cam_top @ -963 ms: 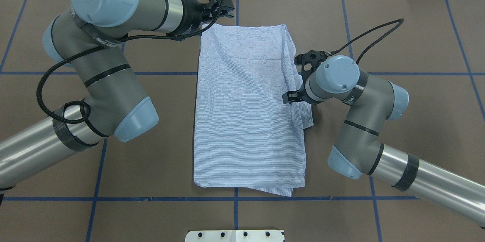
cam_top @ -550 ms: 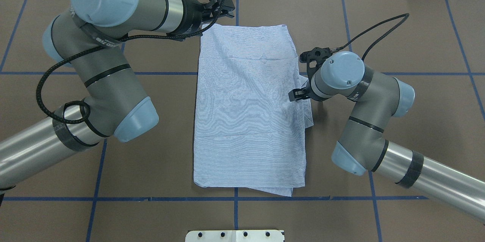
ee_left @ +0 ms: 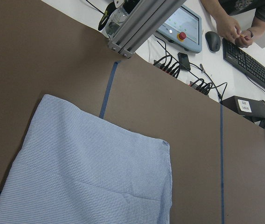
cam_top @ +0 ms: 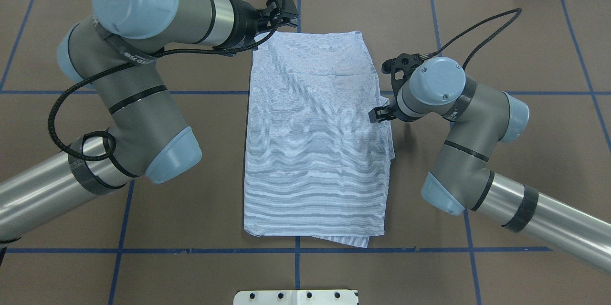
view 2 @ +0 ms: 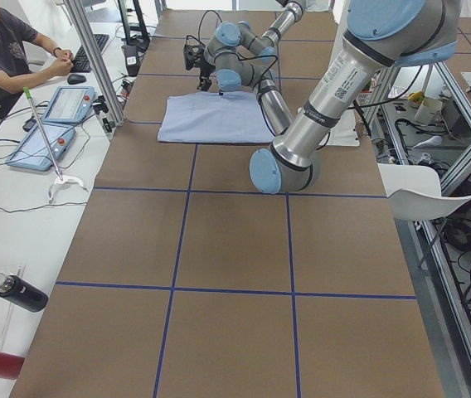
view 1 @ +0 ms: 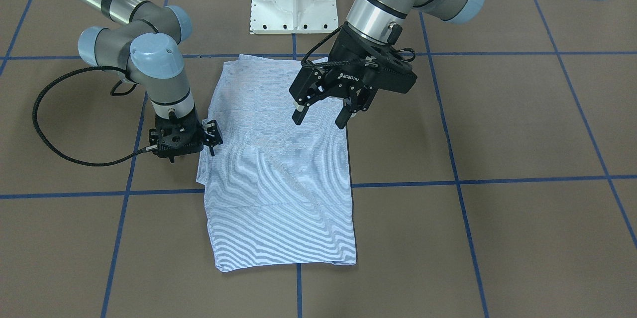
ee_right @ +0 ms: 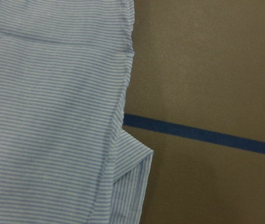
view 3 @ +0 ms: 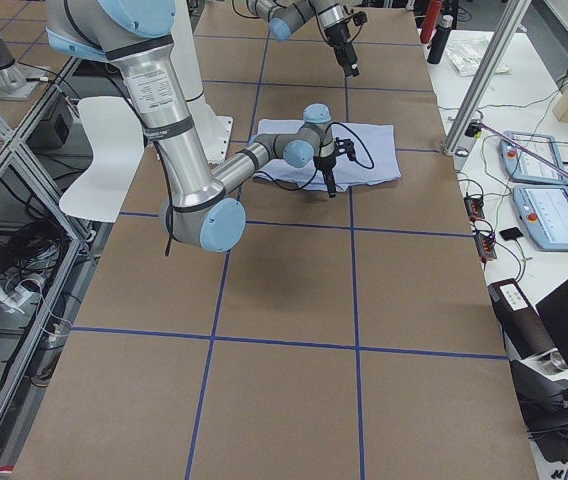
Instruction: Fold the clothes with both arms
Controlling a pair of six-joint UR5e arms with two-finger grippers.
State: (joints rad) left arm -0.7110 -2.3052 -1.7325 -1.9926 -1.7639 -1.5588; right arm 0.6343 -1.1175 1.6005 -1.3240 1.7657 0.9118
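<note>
Folded shirt [cam_top: 315, 142] (left hand [view 1: 319, 122] spread)

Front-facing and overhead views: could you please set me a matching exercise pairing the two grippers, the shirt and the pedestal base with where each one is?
1 left gripper
2 right gripper
3 striped shirt
4 white pedestal base

A folded flat on the table
B low beside the shirt's right edge
C open, raised near the shirt's far end
D at the table's robot-side edge

Pairs: 1-C, 2-B, 3-A, 4-D.
</note>
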